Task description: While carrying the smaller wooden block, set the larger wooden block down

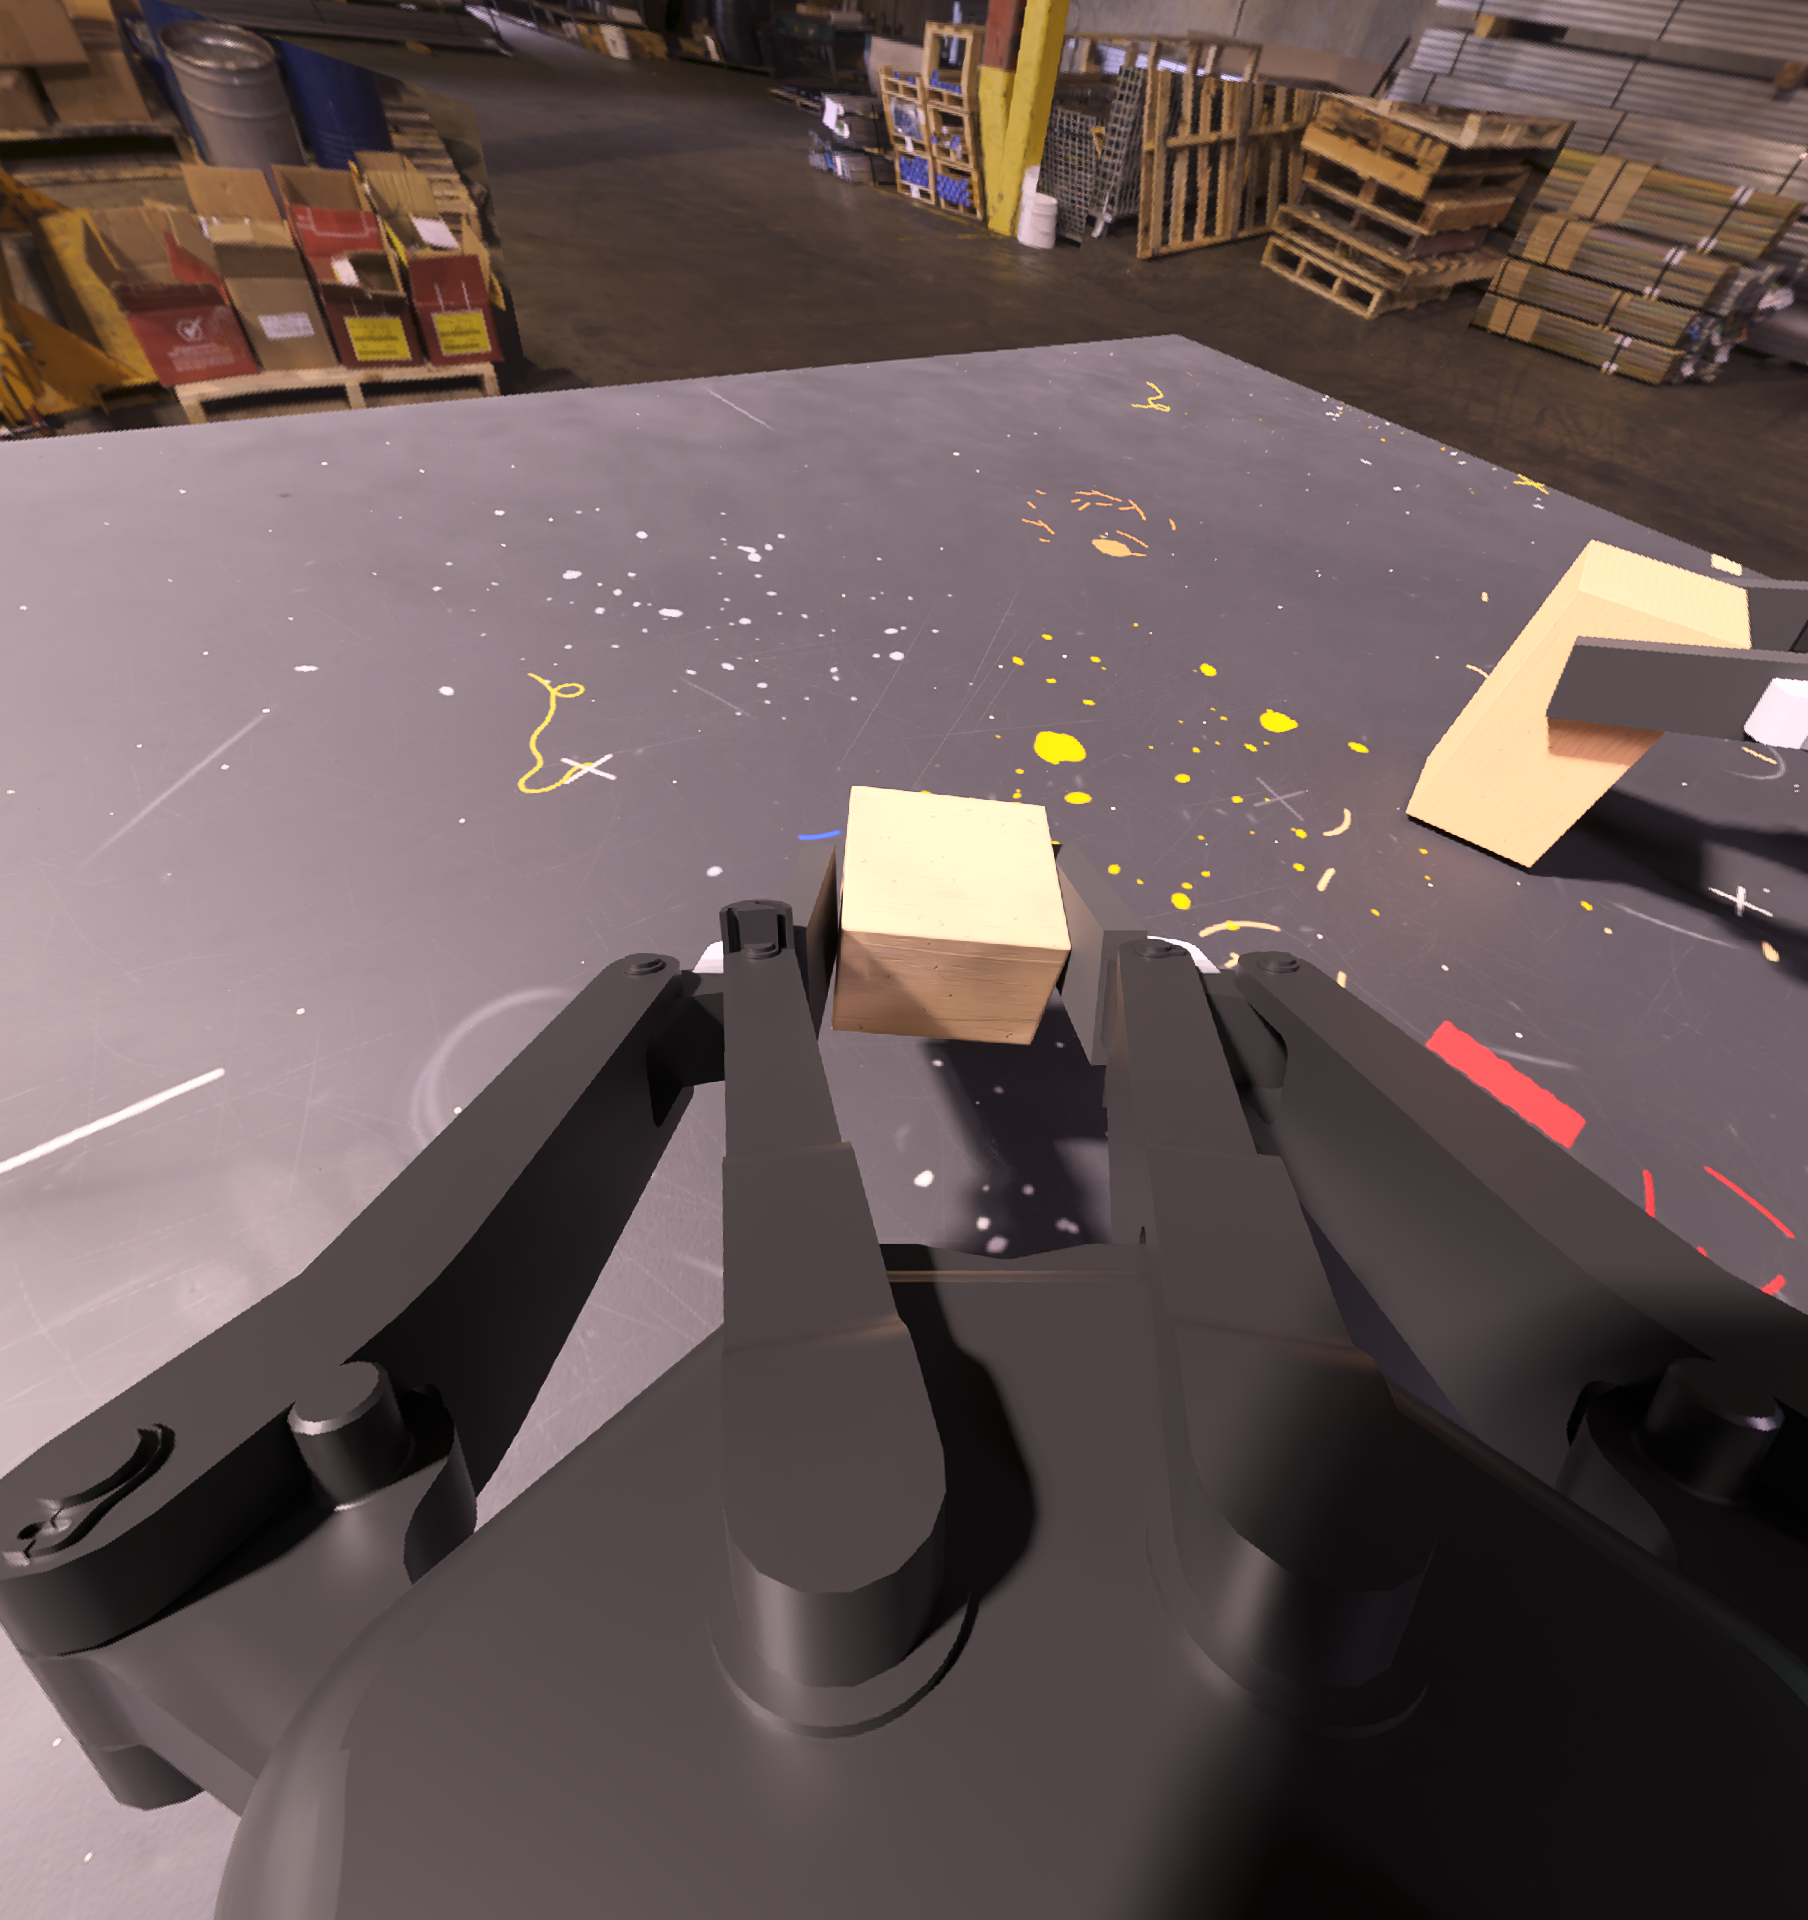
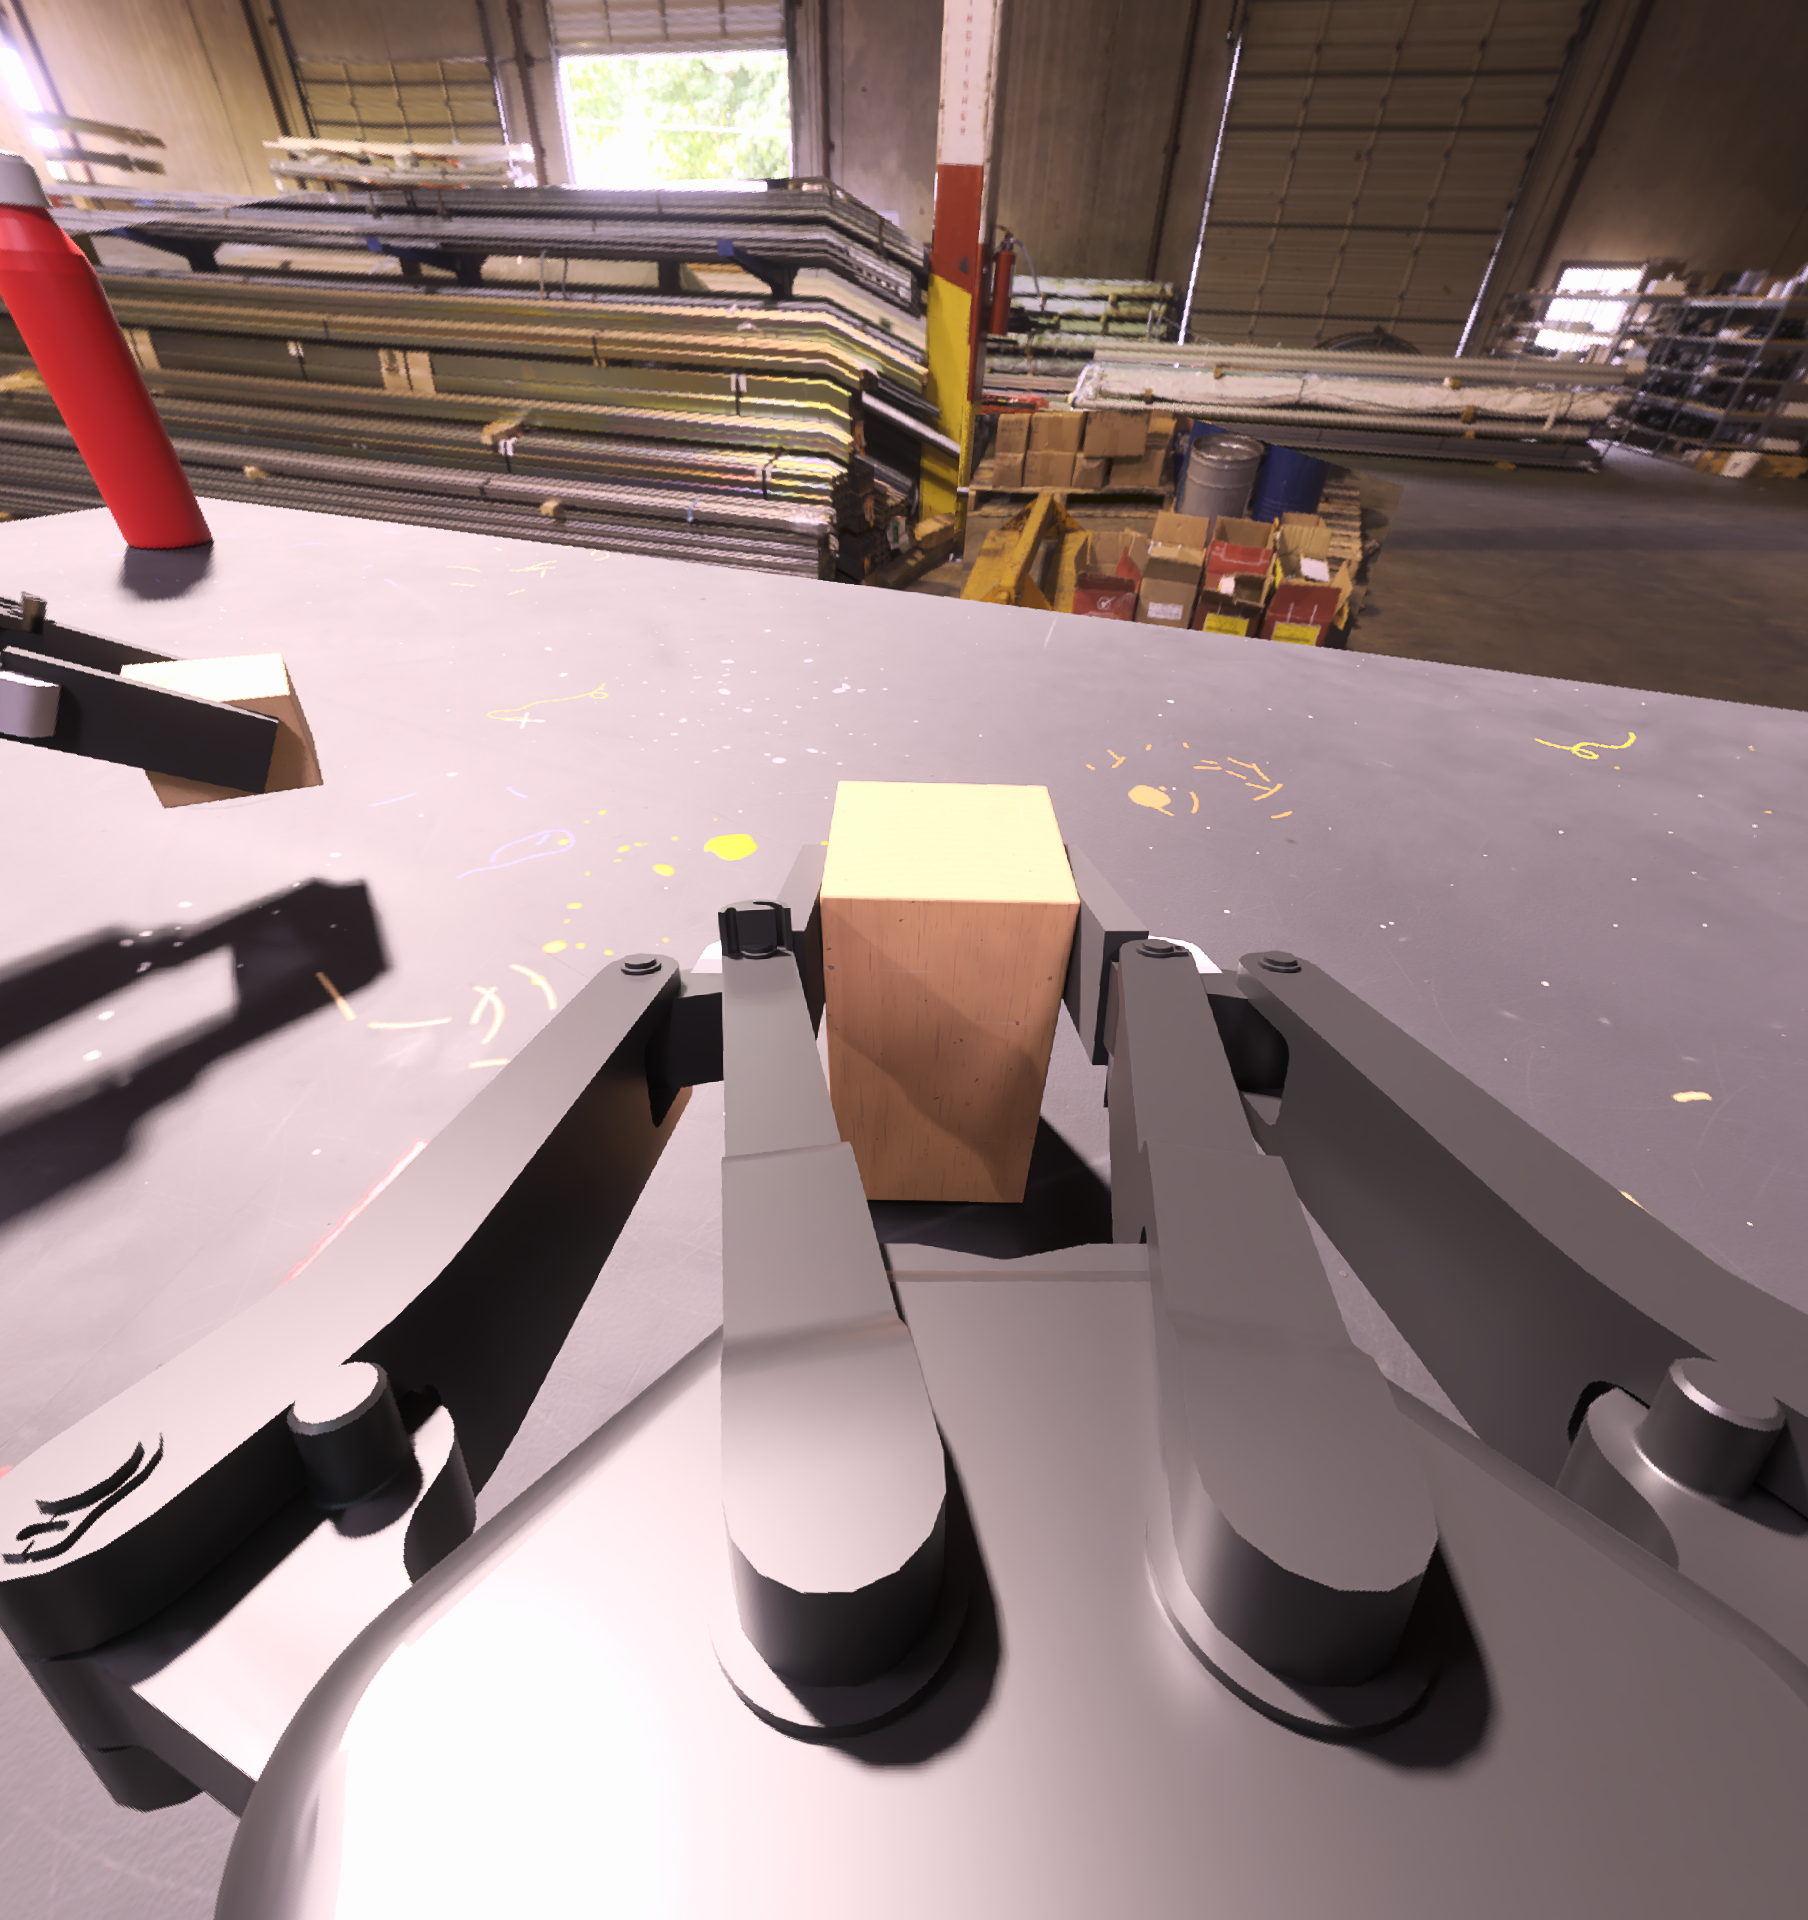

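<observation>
The table (image 2: 1295, 935) is a wide grey top flecked with white, yellow and red paint, and it runs well past both blocks; its far edge falls off to the warehouse floor in both wrist views. A red bottle (image 2: 79, 343) stands far left, near that edge.

The larger wooden block (image 2: 947, 1029) sits upright between the pads of the right gripper (image 2: 947, 935), whose jaws pinch its two sides near the top. In the right wrist view its lower end reaches down to a dark shadow on the table — whether it touches or hangs just above, I cannot tell. Seen from the left wrist, the same block (image 1: 1534, 727) looks tilted, its low corner at or near the surface.

The smaller wooden block (image 1: 947, 914) is pinched by the jaws of the left gripper (image 1: 947, 925) and seems to be held clear of the table, with its shadow below and nearer.

By my reading the step in hand is the lowering of the larger block, near its end. The next move calls for bringing the base flat to the table, then spreading the right jaws and drawing straight back, while the left grip stays firm.

Room is generous — the two grippers are well apart, the bottle is far off, and bare table lies on every side of the landing spot
</observation>
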{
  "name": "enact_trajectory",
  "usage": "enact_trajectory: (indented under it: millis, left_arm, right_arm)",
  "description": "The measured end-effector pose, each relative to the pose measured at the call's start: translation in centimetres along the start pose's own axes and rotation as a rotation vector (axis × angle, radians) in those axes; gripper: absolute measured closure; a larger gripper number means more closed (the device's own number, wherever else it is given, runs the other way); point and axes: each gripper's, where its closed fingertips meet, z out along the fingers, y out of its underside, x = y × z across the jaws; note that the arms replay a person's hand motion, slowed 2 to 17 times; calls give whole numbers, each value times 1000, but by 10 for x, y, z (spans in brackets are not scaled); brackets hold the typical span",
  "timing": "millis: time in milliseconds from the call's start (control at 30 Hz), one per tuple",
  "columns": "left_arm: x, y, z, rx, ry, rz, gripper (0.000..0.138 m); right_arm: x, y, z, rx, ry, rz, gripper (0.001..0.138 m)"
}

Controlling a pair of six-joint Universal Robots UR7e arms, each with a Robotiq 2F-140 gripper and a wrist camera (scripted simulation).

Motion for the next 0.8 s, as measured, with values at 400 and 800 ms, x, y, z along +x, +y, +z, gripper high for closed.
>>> enact_trajectory:
  millis: [400, 800]
  left_arm:
    - [-1, 0, 0, 2, 0, -3, 86]
    - [0, 2, 2, -13, 7, -7, 86]
  right_arm:
    - [-1, 0, 1, -4, 2, -8, 86]
    - [-1, 0, 0, -2, 2, -10, 86]
